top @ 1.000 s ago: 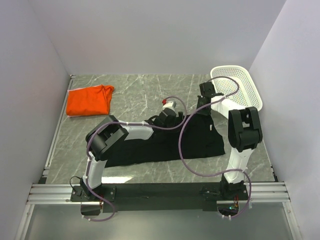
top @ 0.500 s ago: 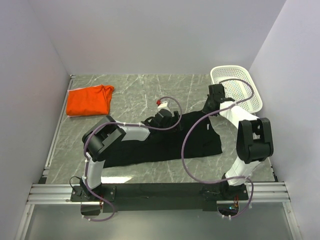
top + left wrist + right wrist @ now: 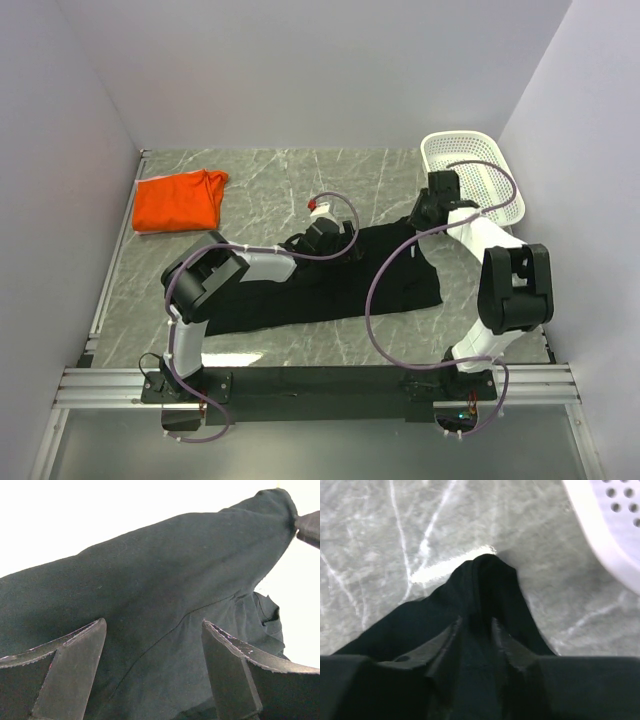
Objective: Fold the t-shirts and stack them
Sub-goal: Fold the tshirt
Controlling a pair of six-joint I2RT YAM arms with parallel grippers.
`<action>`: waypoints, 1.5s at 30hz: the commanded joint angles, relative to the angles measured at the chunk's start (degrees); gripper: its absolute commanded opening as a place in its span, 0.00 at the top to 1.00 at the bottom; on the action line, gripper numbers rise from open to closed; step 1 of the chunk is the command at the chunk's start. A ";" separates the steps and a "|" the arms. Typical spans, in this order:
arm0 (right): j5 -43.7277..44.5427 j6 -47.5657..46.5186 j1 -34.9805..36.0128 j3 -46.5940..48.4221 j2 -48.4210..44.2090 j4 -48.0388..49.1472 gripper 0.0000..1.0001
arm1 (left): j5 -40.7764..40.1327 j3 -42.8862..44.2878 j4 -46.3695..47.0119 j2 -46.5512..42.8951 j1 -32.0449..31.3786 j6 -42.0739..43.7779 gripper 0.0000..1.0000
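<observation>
The large black cloth t-shirt (image 3: 340, 280) is lying mid-frame on the marble tabletop (image 3: 270, 185). The left pincer (image 3: 154, 625) is gaping released over it. The right pincer (image 3: 475, 622) is straddling its right corner, and I cannot tell whether it is gripping. The bright orange t-shirt (image 3: 180, 203) is sitting upper left.

Partly hidden under the left arm (image 3: 265, 262) from above: black t-shirt (image 3: 330, 290). Cut off by the left wrist view's lower and side edges, surroundings washed out to white. Impossible to tell whether right pincer (image 3: 476, 625), dark on dark cloth, pinches the fabric. Cropped at that view's upper corner: white mesh basket (image 3: 615, 530).
</observation>
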 commanded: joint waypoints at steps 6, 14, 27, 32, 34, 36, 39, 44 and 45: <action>-5.49 -3.01 -0.60 8.09 3.32 1.41 0.52 | -2.27 -1.53 -11.85 3.38 0.03 1.53 0.14; -6.12 -1.87 -0.43 3.10 0.96 3.16 0.50 | -2.10 0.58 -13.43 4.61 0.03 1.88 0.14; -2.60 0.06 10.56 -10.36 -7.93 2.38 0.49 | -2.18 6.82 -14.75 4.44 0.03 4.08 0.13; -2.95 0.33 11.53 -10.72 -3.98 1.68 0.49 | -4.11 7.17 -16.50 -2.06 0.03 7.15 0.11; -2.17 0.07 11.88 -9.93 -1.70 1.07 0.49 | -5.26 6.04 -17.55 -5.48 0.11 8.03 0.10; -0.77 -0.46 11.97 -8.26 -0.11 -0.43 0.49 | -6.31 3.15 -17.82 -7.51 0.11 9.00 0.09; 0.90 -0.90 12.58 -6.15 2.26 -1.75 0.49 | -7.81 -2.99 -17.91 -10.50 0.11 8.56 0.09; 2.67 -1.69 12.93 -2.12 6.39 -3.50 0.49 | -7.81 -13.12 -14.31 -15.16 0.03 7.51 0.09; 3.02 -1.69 13.02 -1.58 6.83 -3.68 0.49 | -7.81 -15.65 -13.52 -15.60 0.03 7.25 0.09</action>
